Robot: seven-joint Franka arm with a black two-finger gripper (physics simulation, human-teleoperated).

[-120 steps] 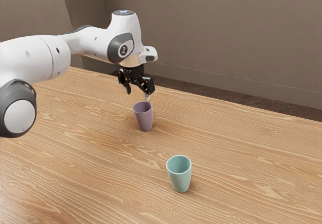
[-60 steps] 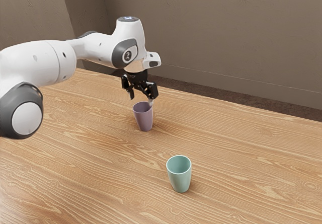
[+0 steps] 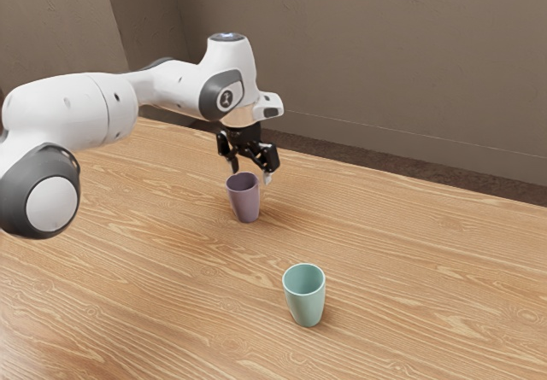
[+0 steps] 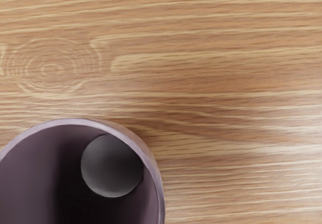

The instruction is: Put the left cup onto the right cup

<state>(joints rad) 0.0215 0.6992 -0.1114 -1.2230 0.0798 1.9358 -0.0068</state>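
Note:
A purple cup [image 3: 244, 197] stands upright on the wooden table [image 3: 410, 252], toward the exterior view's left. A teal cup [image 3: 304, 295] stands upright nearer the front, to the right of it. My black gripper [image 3: 251, 167] hangs just above the purple cup's far rim, open, with one finger on each side of that rim and touching nothing. From the wrist, I look down into the purple cup [image 4: 45, 183] with its grey bottom [image 4: 111, 166] at the lower left of the view.
The table is bare wood around both cups. A grey wall [image 3: 385, 47] runs behind the table's far edge. The arm's white links [image 3: 102, 115] come in from the exterior view's left.
My hand has moved toward the exterior view's right and a little lower, from behind the purple cup to just over its rim. Neither cup has moved.

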